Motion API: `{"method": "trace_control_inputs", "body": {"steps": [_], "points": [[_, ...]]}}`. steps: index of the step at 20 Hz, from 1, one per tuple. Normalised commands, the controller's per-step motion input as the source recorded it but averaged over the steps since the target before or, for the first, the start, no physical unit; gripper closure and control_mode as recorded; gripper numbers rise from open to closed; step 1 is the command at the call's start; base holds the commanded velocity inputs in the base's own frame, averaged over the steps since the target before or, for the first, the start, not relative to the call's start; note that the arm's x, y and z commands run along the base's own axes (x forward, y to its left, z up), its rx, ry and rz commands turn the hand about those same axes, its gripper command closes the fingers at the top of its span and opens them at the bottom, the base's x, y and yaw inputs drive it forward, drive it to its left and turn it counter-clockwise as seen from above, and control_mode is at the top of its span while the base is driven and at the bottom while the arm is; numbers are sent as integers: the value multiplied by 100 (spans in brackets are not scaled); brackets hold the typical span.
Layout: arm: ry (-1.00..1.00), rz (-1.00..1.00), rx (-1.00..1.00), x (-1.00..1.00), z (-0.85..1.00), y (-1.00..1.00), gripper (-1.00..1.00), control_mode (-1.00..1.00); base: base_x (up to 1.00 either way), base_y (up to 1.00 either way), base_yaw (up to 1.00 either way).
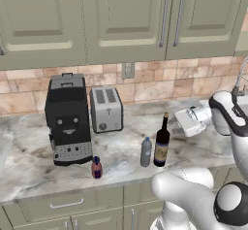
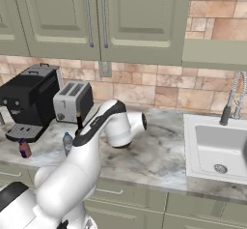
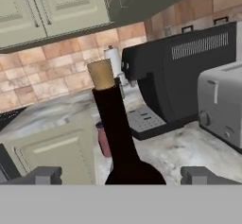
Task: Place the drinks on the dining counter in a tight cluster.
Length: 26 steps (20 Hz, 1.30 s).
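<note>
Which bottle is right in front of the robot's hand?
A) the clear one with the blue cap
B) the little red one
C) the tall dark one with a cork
C: in the hand view the tall dark wine bottle rises between the open gripper's two fingertips.

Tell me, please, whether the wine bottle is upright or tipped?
Upright: the wine bottle stands on its base on the marble counter, neck pointing straight up.

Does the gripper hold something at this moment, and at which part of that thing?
Nothing is held. The gripper is open, its fingertips standing apart and still short of the wine bottle, not closed on it.
</note>
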Motion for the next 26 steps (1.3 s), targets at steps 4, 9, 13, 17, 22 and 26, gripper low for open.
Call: {"method": "trace_control_inputs", "body": {"steps": [4,9,13,17,22,26], "points": [[2,0,0,11,-36,-9,-100,-100,0,0,0],[3,0,0,1,-17,-8,-100,-100,0,0,0],[0,0,0,-17,0,-1,-100,-100,0,0,0],[0,5,2,-25,-2,5,-100,-100,0,0,0],[0,3,0,-7,-4,9,-100,-100,0,0,0],[0,0,0,0,0,0,-100,-100,0,0,0]]}}
